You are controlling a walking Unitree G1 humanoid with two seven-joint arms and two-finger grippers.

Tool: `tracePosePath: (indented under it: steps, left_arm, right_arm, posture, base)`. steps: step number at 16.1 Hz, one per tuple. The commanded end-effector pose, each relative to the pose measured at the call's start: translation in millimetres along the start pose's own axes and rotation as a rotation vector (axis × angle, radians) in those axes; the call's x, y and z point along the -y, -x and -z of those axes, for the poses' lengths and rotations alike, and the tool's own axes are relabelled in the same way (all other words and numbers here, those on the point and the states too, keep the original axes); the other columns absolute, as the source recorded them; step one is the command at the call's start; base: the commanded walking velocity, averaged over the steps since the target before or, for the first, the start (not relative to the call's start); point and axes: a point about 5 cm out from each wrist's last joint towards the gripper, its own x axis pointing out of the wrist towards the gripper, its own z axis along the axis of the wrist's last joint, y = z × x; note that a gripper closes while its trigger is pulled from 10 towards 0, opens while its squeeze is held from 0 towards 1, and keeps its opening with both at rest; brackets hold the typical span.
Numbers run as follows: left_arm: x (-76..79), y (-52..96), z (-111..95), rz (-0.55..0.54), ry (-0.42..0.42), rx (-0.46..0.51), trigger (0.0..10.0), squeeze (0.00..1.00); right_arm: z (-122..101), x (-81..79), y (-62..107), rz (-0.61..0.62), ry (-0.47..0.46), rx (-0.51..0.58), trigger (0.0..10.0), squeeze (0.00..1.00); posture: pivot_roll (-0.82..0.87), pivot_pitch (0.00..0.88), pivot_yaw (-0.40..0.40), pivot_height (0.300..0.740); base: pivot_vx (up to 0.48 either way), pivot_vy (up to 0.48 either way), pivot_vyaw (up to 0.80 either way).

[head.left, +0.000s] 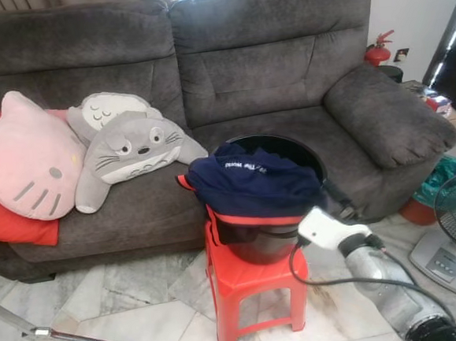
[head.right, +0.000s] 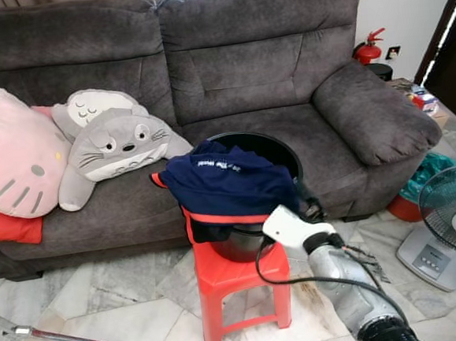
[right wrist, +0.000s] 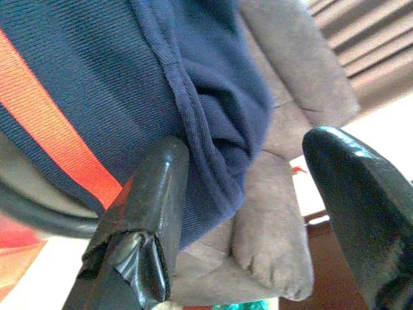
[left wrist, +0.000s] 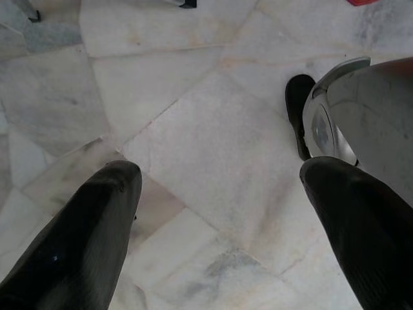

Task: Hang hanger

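Right claw (right wrist: 239, 213) released, fingers apart beside the navy garment (head.left: 253, 186) at its 4 o'clock. Garment draped over black bucket (head.left: 277, 147) on red stool (head.left: 253, 283). Left claw (left wrist: 219, 213) spread above marble floor (left wrist: 193, 97). Grey sofa (head.left: 267, 65) at 12 o'clock.

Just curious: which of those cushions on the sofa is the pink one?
The cat-face cushion at the sofa's far left; the two beside it are grey and.

Navy garment (head.left: 253, 186) with orange trim drapes over the black bucket (head.left: 289, 146).
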Motion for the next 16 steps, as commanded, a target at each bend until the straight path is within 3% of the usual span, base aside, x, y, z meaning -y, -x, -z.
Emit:
tracePosePath:
  steps: [1, 6, 9, 13, 16]
  left_arm:
    - [0.3, 0.4, 2.2, -0.004, -0.01, -0.007, 10.0, 0.0]
    - [-2.7, 1.2, 5.5, -0.003, -0.012, -0.016, 10.0, 0.0]
    - [-11.0, 3.4, 14.0, -0.012, -0.009, -0.035, 10.0, 0.0]
    - [-9.0, 3.2, 13.5, -0.008, -0.01, -0.035, 10.0, 0.0]
    - [-5.4, 2.9, 12.5, 0.0, -0.015, -0.033, 10.0, 0.0]
  right_arm:
    - [2.6, 3.8, -1.3, 0.014, 0.008, -0.011, 10.0, 0.0]
    - [-3.2, -34.5, 9.1, -0.237, -0.043, 0.033, 10.0, 0.0]
    - [-8.2, -35.9, 13.4, -0.263, -0.023, 0.084, 10.0, 0.0]
    - [-10.9, -36.3, 19.8, -0.291, -0.008, 0.137, 10.0, 0.0]
    - [-13.9, -46.4, 24.7, -0.352, 0.047, 0.189, 10.0, 0.0]
  posture:
    - [-0.16, 0.0, 0.029, 0.74]
    - [-0.16, 0.0, 0.026, 0.74]
    - [-0.16, 0.0, 0.027, 0.74]
    - [-0.17, 0.0, 0.027, 0.74]
    - [-0.17, 0.0, 0.026, 0.74]
  base:
    - [0.0, 0.0, 0.0]
    - [0.0, 0.0, 0.0]
    - [0.0, 0.0, 0.0]
    - [0.0, 0.0, 0.0]
    - [0.0, 0.0, 0.0]
